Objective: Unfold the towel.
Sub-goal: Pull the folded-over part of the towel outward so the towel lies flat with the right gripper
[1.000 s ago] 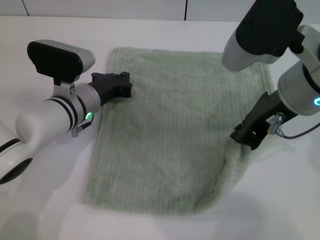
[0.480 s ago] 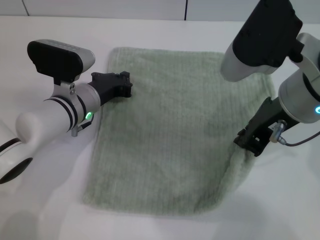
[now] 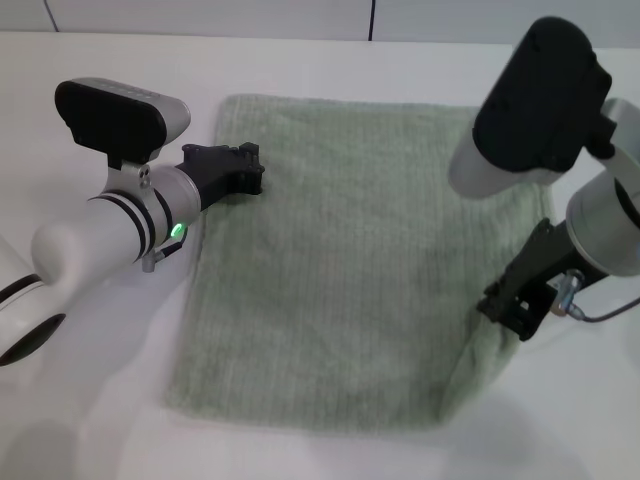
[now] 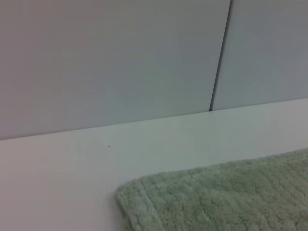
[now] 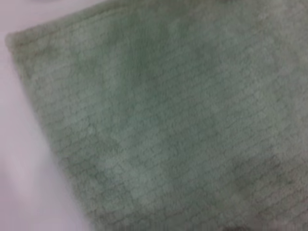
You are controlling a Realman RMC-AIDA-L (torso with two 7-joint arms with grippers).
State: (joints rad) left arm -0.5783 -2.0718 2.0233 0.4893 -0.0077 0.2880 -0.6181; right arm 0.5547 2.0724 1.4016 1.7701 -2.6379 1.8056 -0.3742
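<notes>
The pale sage-green towel [image 3: 340, 270] lies nearly flat on the white table, and its near right corner is still rumpled. At the towel's left edge, close to the far left corner, my left gripper [image 3: 250, 172] rests low, shut, on top of the cloth just inside the hem. My right gripper [image 3: 510, 312] is shut on the towel's right edge near the front and holds it slightly raised. The left wrist view shows a towel corner [image 4: 231, 197] lying on the table in front of the wall. Ribbed towel cloth [image 5: 159, 120] fills the right wrist view.
The white table [image 3: 90, 400] extends around the towel on all sides. A grey panelled wall [image 4: 115, 62] with a dark seam stands behind the table's far edge.
My right gripper has moved right and towards the front, dragging the towel's right edge with it, so the near right part spreads wider. The left arm has stayed still.
</notes>
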